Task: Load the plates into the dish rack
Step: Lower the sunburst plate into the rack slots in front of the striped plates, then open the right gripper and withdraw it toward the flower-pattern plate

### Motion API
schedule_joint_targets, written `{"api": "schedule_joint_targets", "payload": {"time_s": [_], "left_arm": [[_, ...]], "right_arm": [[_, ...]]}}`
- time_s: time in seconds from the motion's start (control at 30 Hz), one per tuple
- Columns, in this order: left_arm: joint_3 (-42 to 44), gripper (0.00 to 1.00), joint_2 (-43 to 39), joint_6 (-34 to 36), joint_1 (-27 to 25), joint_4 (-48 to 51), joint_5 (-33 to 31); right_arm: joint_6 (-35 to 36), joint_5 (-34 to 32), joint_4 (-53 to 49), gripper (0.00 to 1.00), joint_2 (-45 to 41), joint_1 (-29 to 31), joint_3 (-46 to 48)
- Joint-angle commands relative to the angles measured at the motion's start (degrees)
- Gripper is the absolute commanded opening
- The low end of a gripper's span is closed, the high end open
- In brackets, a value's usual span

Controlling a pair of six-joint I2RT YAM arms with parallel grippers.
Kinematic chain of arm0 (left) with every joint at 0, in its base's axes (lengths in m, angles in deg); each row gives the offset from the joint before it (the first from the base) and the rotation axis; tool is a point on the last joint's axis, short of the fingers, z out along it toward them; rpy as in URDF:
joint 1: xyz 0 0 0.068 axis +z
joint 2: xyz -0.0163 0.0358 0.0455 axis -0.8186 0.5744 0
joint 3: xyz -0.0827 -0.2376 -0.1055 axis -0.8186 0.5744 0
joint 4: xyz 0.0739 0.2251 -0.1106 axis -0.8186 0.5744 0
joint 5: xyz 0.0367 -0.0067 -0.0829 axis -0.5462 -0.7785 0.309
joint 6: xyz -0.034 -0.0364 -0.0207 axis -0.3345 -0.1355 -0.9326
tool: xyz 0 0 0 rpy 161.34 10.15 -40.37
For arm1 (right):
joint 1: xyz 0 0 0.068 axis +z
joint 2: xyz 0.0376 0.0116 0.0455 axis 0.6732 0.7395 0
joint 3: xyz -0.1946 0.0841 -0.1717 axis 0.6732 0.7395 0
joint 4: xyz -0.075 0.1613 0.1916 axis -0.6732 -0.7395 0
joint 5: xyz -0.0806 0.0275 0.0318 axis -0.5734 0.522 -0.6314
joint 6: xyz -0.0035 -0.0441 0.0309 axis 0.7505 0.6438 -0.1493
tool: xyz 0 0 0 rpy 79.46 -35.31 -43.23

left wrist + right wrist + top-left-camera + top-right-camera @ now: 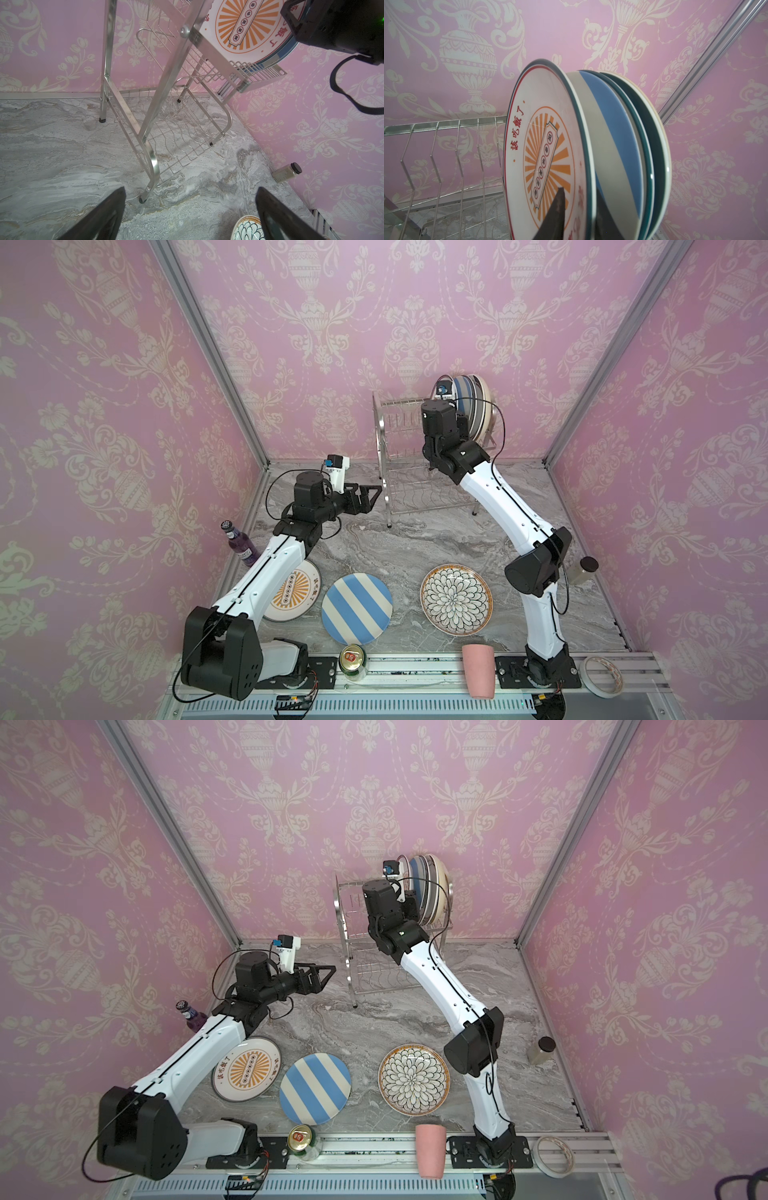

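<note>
Top views: left gripper [374, 499] spread, empty, near rack [419, 495]. 3 plates [356, 609] flat on marble table [415, 543].
Left wrist: fingers [108, 212] wide apart.
Right wrist: right gripper [579, 191] straddles sunburst plate [546, 145] rim, upright in rack's upper tier; pinching or loose, cannot tell. Pink wallpaper [716, 166] behind.

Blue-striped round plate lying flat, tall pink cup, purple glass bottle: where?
Blue-striped round plate [356, 608] lying flat: in a top view, centre.
Tall pink cup [479, 672]: in a top view, side wall.
Purple glass bottle [237, 542]: in a top view, body.
</note>
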Motion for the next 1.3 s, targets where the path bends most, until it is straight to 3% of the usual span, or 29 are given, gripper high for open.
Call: {"api": "schedule_joint_targets", "payload": {"time_s": [0.0,0.23,0.43,0.8,1.27], "left_arm": [[-0.78,0.99,-0.37,2.05,0.3,0.74,0.24],[-0.81,0.99,-0.39,1.88,0.32,0.84,0.51],[-0.79,0.99,-0.5,1.97,0.26,0.82,0.42],[-0.9,0.99,-0.91,2.41,0.27,1.68,-0.1],[-1.41,0.99,0.02,4.14,0.28,2.4,-2.72]], "right_arm": [[-0.38,0.59,-0.71,0.26,-2.01,-0.29,0.64],[1.12,0.27,-0.7,0.35,-2.84,-0.21,0.4],[1.57,0.06,-0.82,0.52,-4.75,0.21,2.07],[1.23,-0.21,-5.07,0.6,-4.2,1.2,-1.05],[-4.75,4.99,-13.28,0.66,-12.05,0.67,2.46]]}}
